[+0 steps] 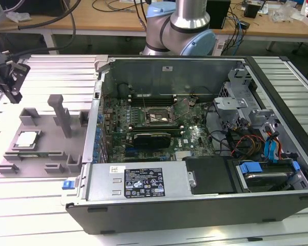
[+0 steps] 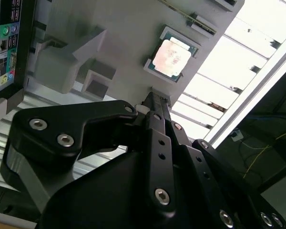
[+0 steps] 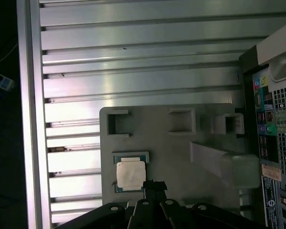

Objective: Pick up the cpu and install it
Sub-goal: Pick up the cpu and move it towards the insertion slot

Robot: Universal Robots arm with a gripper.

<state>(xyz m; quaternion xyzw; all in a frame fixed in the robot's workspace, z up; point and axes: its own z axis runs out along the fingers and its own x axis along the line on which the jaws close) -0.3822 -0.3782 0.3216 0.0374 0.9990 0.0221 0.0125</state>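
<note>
We find the cpu (image 1: 26, 139) lying flat, silver lid up, in a shallow recess of the grey holder (image 1: 45, 154) on the slatted table (image 1: 46, 66), at the exterior view's left and outside the open computer case (image 1: 159, 72). In both wrist views the chip (image 2: 172, 58) (image 3: 130, 174) sits squarely in its pocket with nothing touching it. The gripper (image 1: 14, 96) hangs in the air near the holder and apart from the chip. Both wrist views show its tips (image 2: 155, 98) (image 3: 154, 184) drawn together with nothing between them, so we read the fingers as closed and empty. We judge the first risk to be those closed fingers: brought down as they are, they would press on the lid rather than straddle it. The chip is thin and offers little edge, so a shallow or off-centre pinch could tilt it, let it slip, or jam it against the pocket's rim. The holder's upright posts (image 1: 61, 115) stand close enough to snag a careless approach. At the socket (image 1: 156, 117), deep inside the case, a rotated or skewed chip could damage the contacts, and the walls and loose cables (image 1: 236, 138) leave little room.
</note>
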